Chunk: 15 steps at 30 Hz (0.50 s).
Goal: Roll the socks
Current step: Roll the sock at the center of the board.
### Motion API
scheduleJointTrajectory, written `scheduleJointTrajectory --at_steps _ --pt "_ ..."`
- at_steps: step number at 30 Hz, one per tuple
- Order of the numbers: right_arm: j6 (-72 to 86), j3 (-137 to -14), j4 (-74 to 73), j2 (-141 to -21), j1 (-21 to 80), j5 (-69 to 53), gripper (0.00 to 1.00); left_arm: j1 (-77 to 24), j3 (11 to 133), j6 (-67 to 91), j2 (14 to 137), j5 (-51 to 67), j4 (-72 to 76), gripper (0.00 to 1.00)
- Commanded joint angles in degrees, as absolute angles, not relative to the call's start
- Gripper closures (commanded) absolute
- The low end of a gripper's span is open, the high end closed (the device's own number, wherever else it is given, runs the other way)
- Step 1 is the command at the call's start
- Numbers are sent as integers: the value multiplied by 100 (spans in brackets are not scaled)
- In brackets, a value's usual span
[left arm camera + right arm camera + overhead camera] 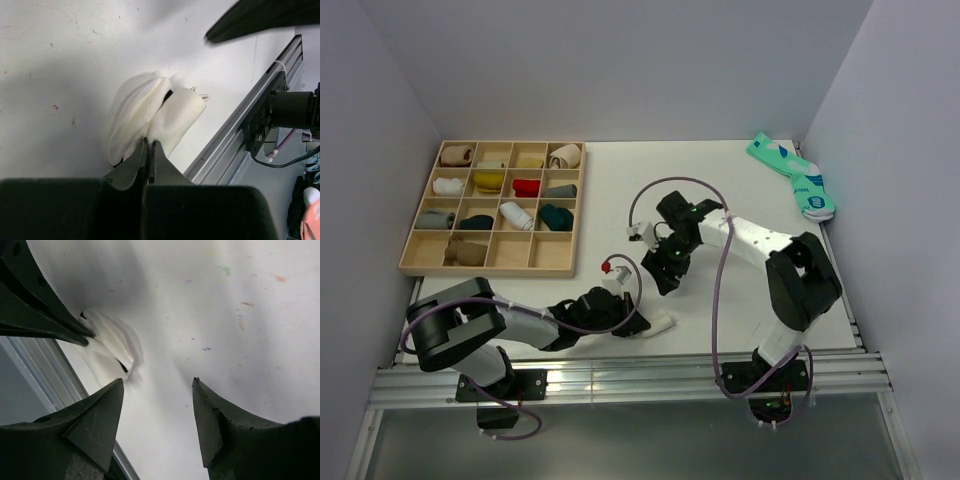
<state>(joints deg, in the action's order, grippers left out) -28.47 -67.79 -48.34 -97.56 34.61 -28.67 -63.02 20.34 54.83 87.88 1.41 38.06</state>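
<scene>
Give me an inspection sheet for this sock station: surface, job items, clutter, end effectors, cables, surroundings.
Surface: white table, faint specks and marks.
Job's things: white sock, folded over, near the front edge; teal pair at the far right corner.
Clutter: wooden tray with rolled socks in its compartments, far left.
End effectors: left end effector shut, pinching the white sock; right end effector open, empty, above the table.
Cables: purple cables, loose loops above the table.
Surroundings: pale walls, metal rail in front.
</scene>
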Motion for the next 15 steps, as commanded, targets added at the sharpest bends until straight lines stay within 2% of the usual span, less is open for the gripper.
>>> scheduleJointTrajectory --at_steps 1,7,15 --pt "-3208 -6750 -4808 -9352 3007 -3268 36 -6320 2153 5484 8956 219 2031 100" --pt "-3884 -6373 -4808 -8711 2453 -3516 39 -6074 2496 5599 8991 720 1390 100" --pt "-4816 -5327 -4456 -7472 2443 -3638 40 -5512 2935 5432 9017 1502 633 100"
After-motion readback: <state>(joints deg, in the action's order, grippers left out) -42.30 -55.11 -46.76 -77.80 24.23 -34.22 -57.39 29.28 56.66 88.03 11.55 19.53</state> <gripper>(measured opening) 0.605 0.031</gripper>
